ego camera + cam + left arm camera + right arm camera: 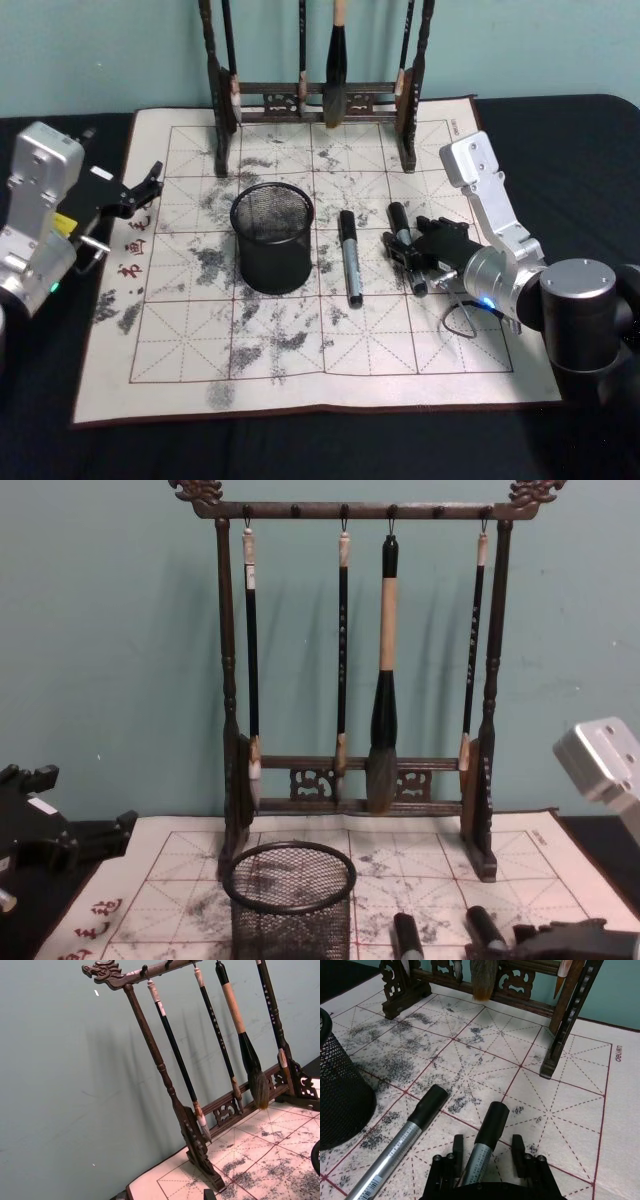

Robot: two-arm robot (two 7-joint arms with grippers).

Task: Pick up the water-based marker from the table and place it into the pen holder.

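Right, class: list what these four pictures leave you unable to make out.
Head view: brush rack top, cut off by the upper edge.
Chest view: pen holder base, cut off by the lower edge.
Right wrist view: rear of the marker between the right gripper's open jaws, hidden under the gripper.
Same view: the other marker's label print, too small to read.

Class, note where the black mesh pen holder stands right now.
In the head view, the pen holder stands on the grid mat slightly left of centre, in front of the brush rack, with a marker lying on its right.
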